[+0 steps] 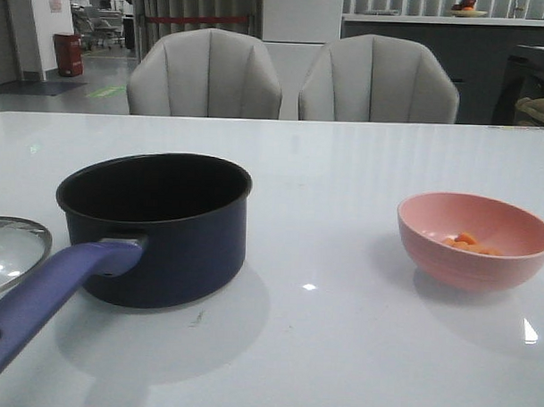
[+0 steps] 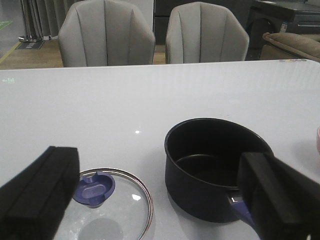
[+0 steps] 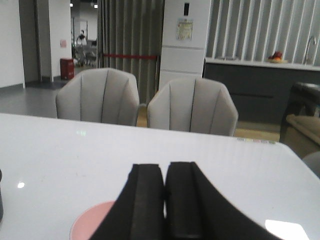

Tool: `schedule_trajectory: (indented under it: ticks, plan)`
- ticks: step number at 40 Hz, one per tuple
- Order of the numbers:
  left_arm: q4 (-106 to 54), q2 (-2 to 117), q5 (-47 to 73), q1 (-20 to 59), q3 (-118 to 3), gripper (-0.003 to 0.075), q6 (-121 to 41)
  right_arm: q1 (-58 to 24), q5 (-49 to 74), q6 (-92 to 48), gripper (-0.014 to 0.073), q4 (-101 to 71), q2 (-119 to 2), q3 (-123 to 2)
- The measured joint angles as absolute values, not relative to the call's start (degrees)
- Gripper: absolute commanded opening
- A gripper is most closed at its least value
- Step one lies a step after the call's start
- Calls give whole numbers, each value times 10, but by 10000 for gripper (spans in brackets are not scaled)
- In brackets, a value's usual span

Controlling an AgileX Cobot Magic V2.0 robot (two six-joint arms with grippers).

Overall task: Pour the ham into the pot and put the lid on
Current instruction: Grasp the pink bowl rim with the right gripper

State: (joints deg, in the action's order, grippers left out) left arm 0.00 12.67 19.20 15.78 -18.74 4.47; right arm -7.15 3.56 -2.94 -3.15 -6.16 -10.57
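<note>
The dark navy pot (image 1: 155,231) stands on the table at the left, its lavender-blue handle (image 1: 45,298) pointing toward me. It also shows in the left wrist view (image 2: 215,167). The glass lid (image 1: 7,252) lies flat left of the pot, blue knob up; the left wrist view (image 2: 107,205) shows it too. The ham (image 1: 467,242) lies as small orange chunks in the pink bowl (image 1: 474,239) at the right. My left gripper (image 2: 160,200) is open, above and behind lid and pot. My right gripper (image 3: 165,192) is shut and empty, with the pink bowl (image 3: 92,222) partly hidden beneath it.
Two grey chairs (image 1: 205,76) (image 1: 379,82) stand behind the far edge of the white table (image 1: 345,170). Neither arm shows in the front view.
</note>
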Motion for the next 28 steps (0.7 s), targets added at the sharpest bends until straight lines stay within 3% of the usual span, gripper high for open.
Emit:
schedule_trajectory:
  ticks: [6, 18, 21, 28]
  plan:
    - [3, 127, 187, 166, -187, 655, 45, -71, 100, -29, 169, -33, -152, -156]
    - [7, 127, 186, 187, -187, 655, 45, -71, 113, -29, 180, -54, -229, -159]
    - [7, 127, 186, 187, -187, 655, 45, -71, 114, -29, 241, -60, -245, -159]
    - [7, 127, 186, 187, -187, 655, 45, -71, 124, -28, 489, -63, -310, -192]
